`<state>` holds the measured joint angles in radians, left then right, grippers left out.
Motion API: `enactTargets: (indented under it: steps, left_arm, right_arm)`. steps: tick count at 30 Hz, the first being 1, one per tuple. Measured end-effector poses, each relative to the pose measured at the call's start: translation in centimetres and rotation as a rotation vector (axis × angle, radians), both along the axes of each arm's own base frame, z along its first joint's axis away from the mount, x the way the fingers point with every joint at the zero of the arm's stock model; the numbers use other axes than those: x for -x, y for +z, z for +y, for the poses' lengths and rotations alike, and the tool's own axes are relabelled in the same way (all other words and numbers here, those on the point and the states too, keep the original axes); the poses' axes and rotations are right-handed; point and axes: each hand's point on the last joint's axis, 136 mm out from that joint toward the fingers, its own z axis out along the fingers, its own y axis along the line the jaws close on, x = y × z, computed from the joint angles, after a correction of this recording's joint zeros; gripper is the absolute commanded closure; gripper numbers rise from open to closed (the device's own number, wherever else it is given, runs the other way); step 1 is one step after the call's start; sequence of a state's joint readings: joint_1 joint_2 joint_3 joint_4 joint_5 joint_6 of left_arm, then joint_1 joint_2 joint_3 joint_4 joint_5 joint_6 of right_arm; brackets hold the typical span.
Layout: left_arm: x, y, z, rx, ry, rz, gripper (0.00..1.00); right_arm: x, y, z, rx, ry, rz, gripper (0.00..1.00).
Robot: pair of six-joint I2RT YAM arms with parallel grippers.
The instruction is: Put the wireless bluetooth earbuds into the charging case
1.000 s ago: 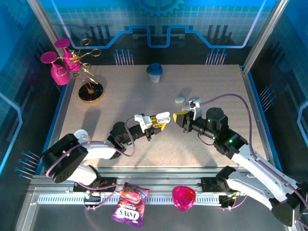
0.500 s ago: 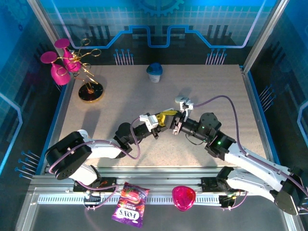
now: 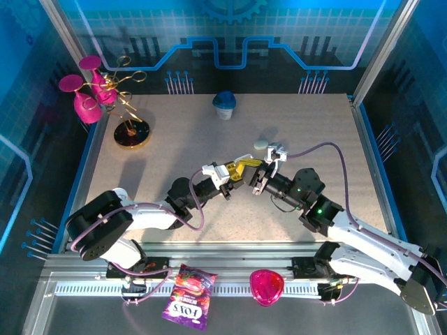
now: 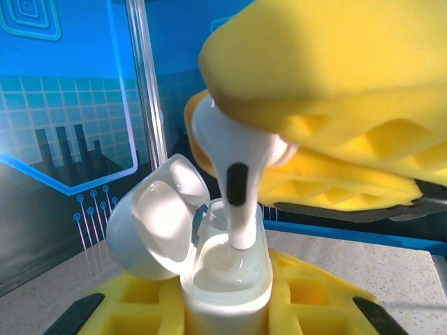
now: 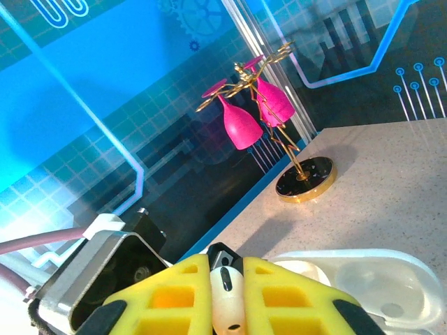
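Note:
In the left wrist view a white charging case (image 4: 227, 286) stands upright with its lid (image 4: 155, 220) swung open to the left, and my left gripper (image 4: 227, 310) is shut on its body. My right gripper (image 5: 228, 271) is shut on one of the wireless bluetooth earbuds (image 5: 228, 301). Its yellow fingers (image 4: 335, 84) hang just above the case. The white earbud (image 4: 234, 178) points stem-down, with its tip at the case's nearer socket. From above, the left gripper (image 3: 235, 172) and right gripper (image 3: 255, 175) meet over the middle of the table.
A small pale pebble-shaped case (image 3: 260, 144) lies just behind the grippers. A blue cup (image 3: 224, 105) stands at the back. A gold stand with pink glasses (image 3: 131, 132) occupies the back left. A candy bag (image 3: 188, 296) and pink dish (image 3: 267, 286) rest on the front rail.
My right gripper has moved left with the earbud to meet the left gripper, which shifted slightly right. The earbud is now held over the open case.

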<state>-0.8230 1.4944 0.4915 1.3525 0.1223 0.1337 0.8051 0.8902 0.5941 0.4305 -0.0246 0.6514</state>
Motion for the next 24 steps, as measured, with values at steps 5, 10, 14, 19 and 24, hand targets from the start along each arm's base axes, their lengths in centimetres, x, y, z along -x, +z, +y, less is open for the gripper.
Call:
enactTargets:
  steps: [5, 10, 14, 19, 24]
  left_arm:
    - [-0.1, 0.4, -0.1, 0.008, 0.001, -0.006, 0.87]
    - [-0.2, 0.3, -0.1, 0.006, 0.014, 0.003, 0.87]
    - [-0.3, 0.0, -0.1, -0.001, 0.020, 0.015, 0.87]
    - [-0.5, -0.2, -0.1, -0.005, 0.036, 0.026, 0.87]
    - [-0.9, -0.3, 0.1, -0.004, 0.060, 0.034, 0.87]
  right_arm:
    - [-0.3, -0.3, -0.1, 0.005, -0.018, 0.007, 0.88]
    - [-0.5, -0.6, -0.2, 0.000, -0.029, 0.012, 0.87]
    - [-0.7, -0.9, -0.4, -0.009, -0.044, 0.021, 0.86]
    - [-0.9, -1.2, -0.6, -0.017, -0.059, 0.030, 0.84]
    - [-1.1, -1.5, -0.8, -0.016, -0.078, 0.039, 0.81]
